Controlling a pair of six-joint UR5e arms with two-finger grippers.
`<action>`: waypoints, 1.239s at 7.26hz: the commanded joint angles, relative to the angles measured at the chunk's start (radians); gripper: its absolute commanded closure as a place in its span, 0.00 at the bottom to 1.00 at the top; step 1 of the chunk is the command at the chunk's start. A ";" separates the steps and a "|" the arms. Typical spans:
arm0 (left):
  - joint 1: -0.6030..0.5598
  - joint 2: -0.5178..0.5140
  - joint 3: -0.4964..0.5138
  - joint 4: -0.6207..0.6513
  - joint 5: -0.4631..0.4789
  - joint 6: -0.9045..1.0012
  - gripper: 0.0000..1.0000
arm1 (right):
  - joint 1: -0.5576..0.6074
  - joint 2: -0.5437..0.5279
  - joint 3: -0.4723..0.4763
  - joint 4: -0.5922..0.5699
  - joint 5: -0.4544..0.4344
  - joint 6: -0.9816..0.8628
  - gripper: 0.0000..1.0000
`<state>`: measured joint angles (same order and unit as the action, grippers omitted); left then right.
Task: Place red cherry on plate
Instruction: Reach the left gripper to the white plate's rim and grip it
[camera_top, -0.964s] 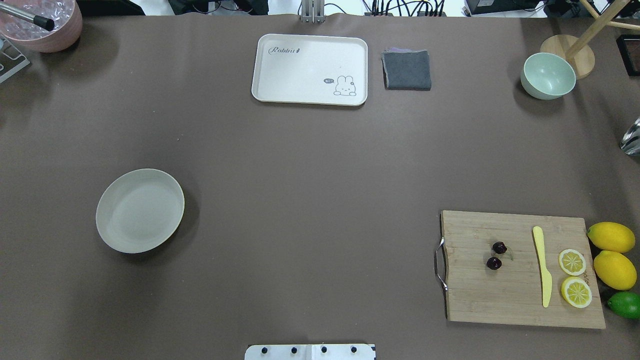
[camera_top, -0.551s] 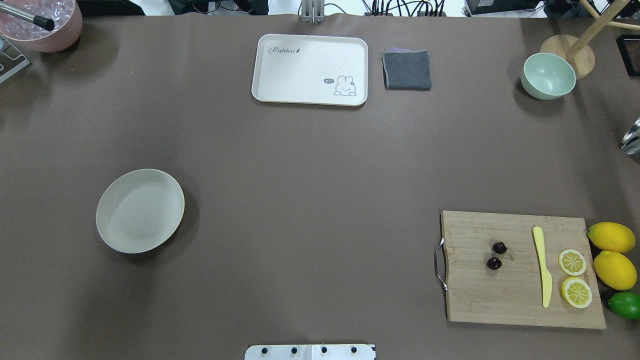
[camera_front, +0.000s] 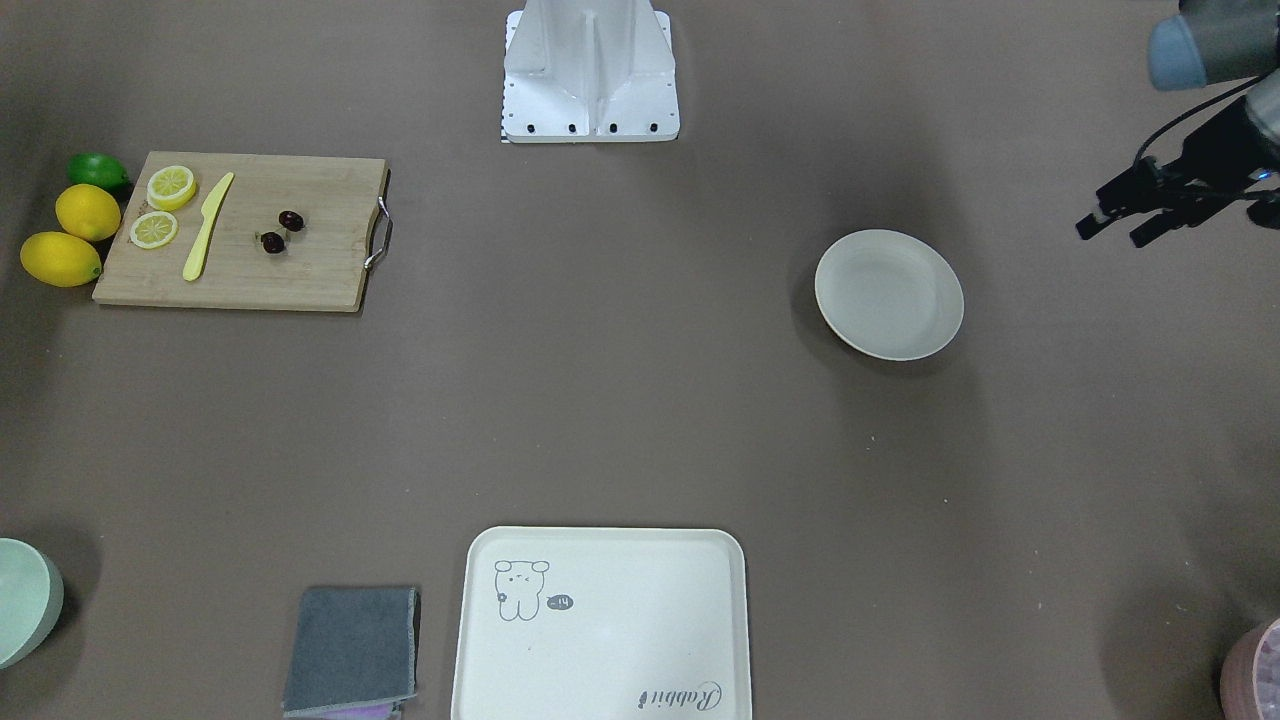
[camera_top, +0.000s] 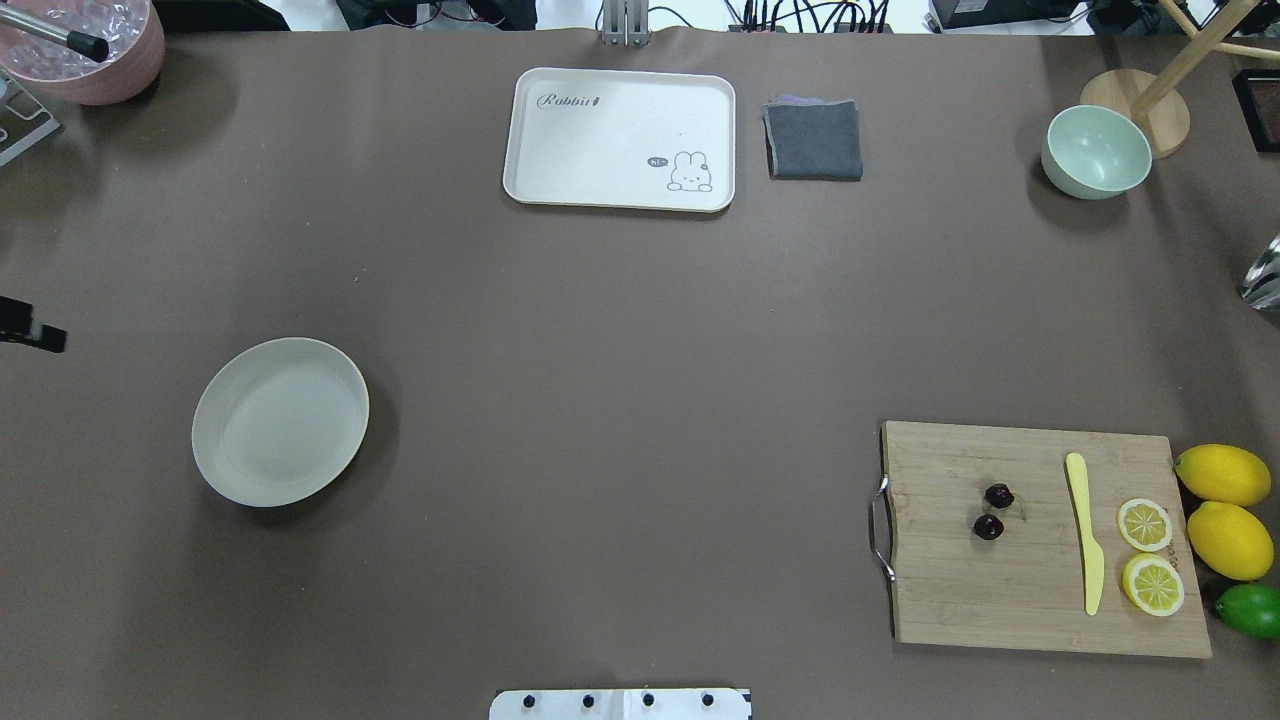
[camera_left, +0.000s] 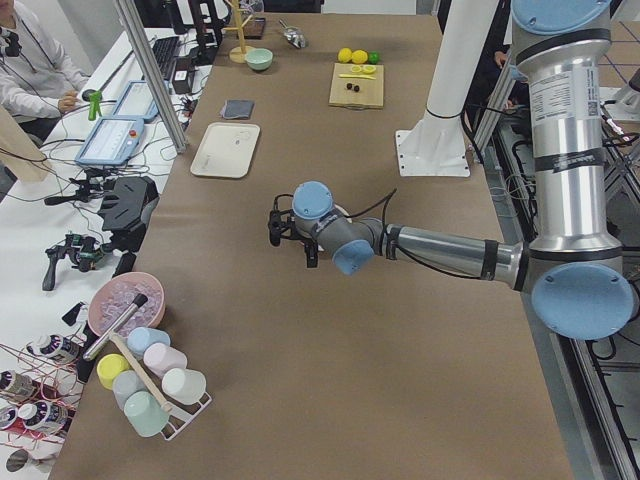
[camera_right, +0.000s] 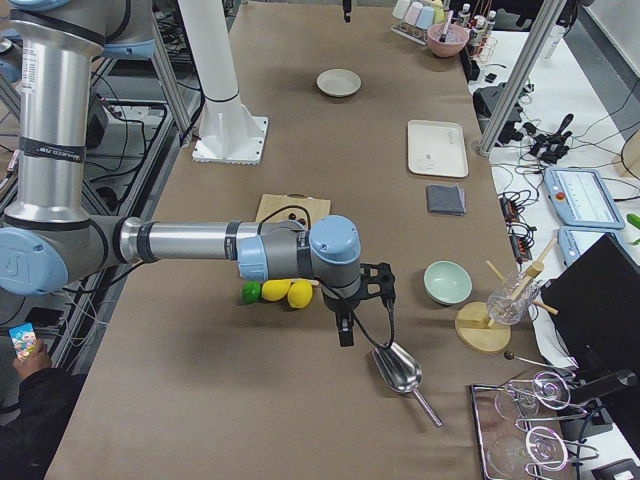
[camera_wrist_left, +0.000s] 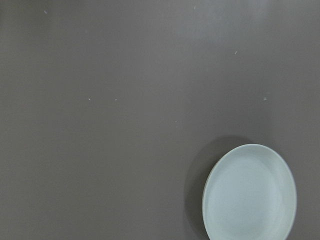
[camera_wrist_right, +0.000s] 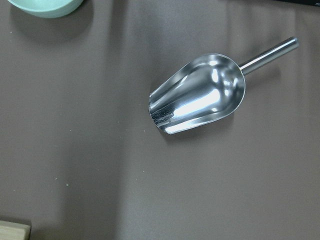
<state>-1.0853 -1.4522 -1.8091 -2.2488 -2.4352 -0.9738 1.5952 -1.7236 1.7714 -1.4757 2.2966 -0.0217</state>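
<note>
Cherries (camera_top: 991, 511): on cutting board (camera_top: 1000, 600), table's 4 o'clock, well apart from both grippers.
Plate (camera_top: 280, 421): 8 o'clock.
Left gripper (camera_front: 1110, 236): fingers apart, at plate's 10 o'clock.
Right gripper (camera_right: 345, 335): fingers apart.
Writing: "Rabbit" on tray (camera_top: 620, 190).

— What sort of place is this?
— A robotics lab; two industrial arms (camera_left: 440, 248) rise from a white pedestal (camera_front: 590, 70) bolted at the edge of a long desk (camera_top: 600, 350) under a brown cover; aluminium posts (camera_left: 150, 70) stand beside it.
— Anything else?
— A side bench carries control tablets (camera_left: 108, 140) and tangled cables (camera_top: 800, 14), with a person (camera_left: 30, 65) seated there; the plate (camera_top: 280, 421), cutting board (camera_top: 1000, 590) and lemons (camera_top: 1222, 474) are kitchen things laid out on the desk.
</note>
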 joint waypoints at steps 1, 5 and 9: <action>0.216 -0.097 0.027 -0.018 0.143 -0.153 0.02 | -0.004 0.004 -0.003 0.000 0.000 0.000 0.00; 0.259 -0.172 0.157 -0.040 0.168 -0.110 0.03 | -0.004 0.006 -0.001 0.000 0.000 0.000 0.00; 0.252 -0.126 0.157 -0.044 0.166 -0.028 0.03 | -0.007 0.013 -0.006 0.000 0.000 0.002 0.00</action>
<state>-0.8319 -1.6014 -1.6518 -2.2901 -2.2711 -1.0429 1.5883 -1.7116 1.7666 -1.4757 2.2964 -0.0211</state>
